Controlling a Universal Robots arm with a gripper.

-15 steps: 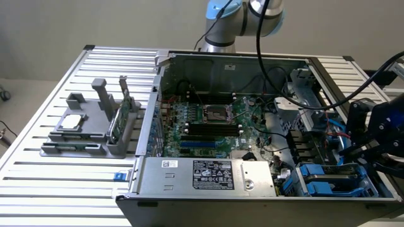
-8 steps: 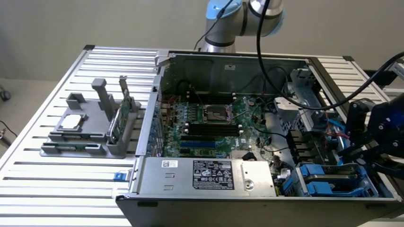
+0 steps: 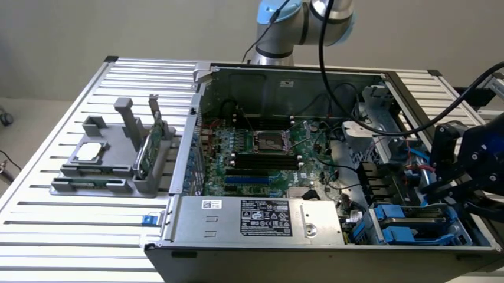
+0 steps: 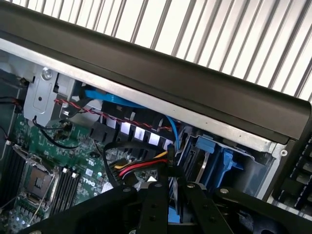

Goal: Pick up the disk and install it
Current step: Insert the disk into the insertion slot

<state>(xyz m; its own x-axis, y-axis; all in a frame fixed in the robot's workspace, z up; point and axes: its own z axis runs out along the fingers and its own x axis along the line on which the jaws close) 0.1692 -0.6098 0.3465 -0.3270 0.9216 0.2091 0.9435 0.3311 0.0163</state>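
Apparently the disk [image 3: 409, 221] sat inside the case [image 3: 275, 259], at one corner, with the gripper [image 4: 165, 195] just above it; its jaws stood nearly closed. Loose cables [image 4: 139, 168] beside it could have snagged the gripper.

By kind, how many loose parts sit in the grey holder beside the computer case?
Square silver chip: 1
Green circuit card with metal bracket: 1
Narrow green boards lying at the front: 2
Total: 4
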